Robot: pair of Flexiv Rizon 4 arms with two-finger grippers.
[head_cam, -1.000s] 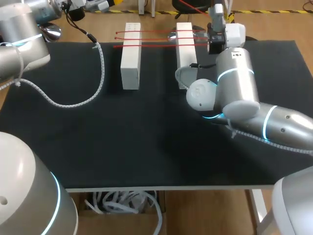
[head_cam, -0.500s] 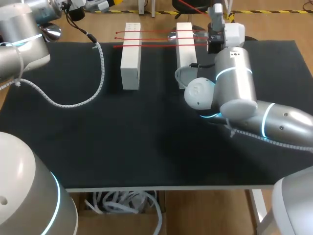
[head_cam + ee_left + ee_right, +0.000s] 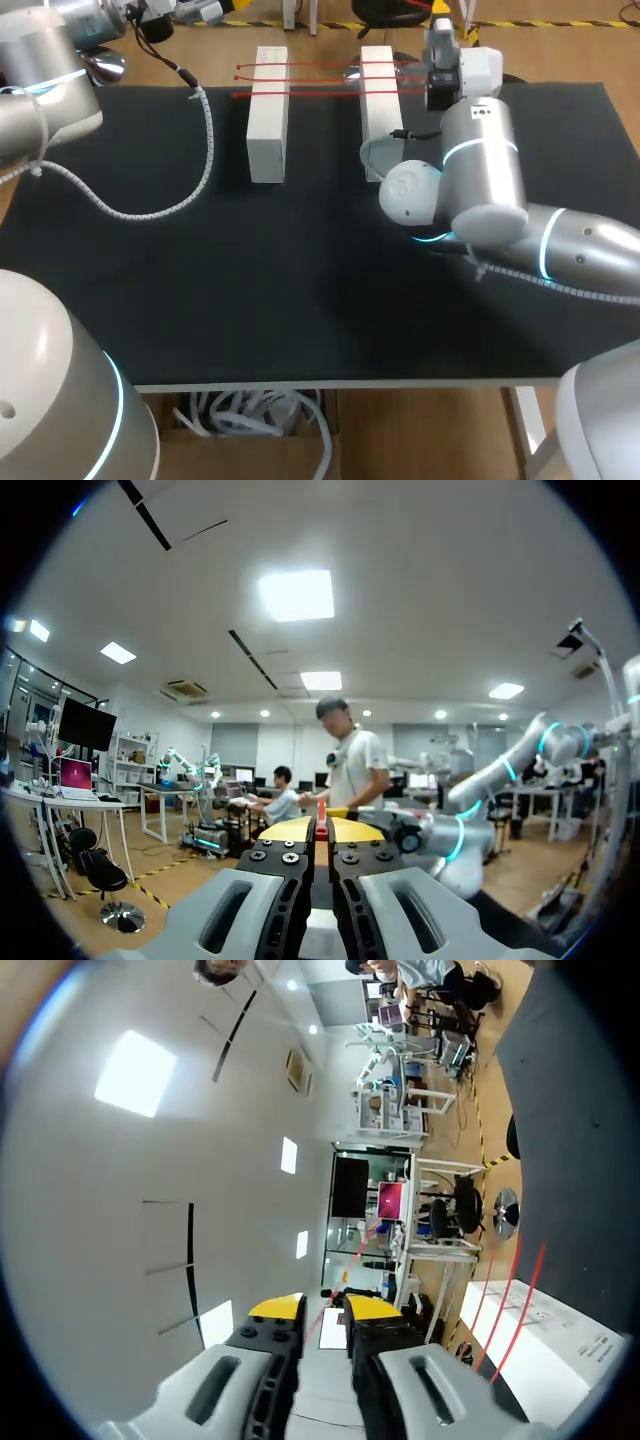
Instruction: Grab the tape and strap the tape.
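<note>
Thin red tape (image 3: 320, 93) is strung taut in three strands across the two white rectangular blocks (image 3: 268, 115), and all three run toward the right claw (image 3: 323, 1308), which sits just past the nearer block at the far edge of the black-topped desk (image 3: 300, 300). From that wrist, the yellow tips stand a little apart with a faint red strand rising between them. I read that as not yet a pinch on the tape. Three more strands cross the block top just beside the claw.

Over to the left claw (image 3: 320, 830): tips squeezed together on a short red bit, most likely the tape's other end. It points out into the room, well away from the blocks.

Now the dangers. That tape is thin, and a pinch this narrow could let it slip if either arm adds tension. The blocks look free-standing, so a hard pull might slide or tip them and every strand would go slack. A strand could also ride off a block's edge if the right claw swings sideways. The right arm's elbow hangs right over the nearer block, and a careless turn could knock it. Too much stretch, and the tape may snap.
</note>
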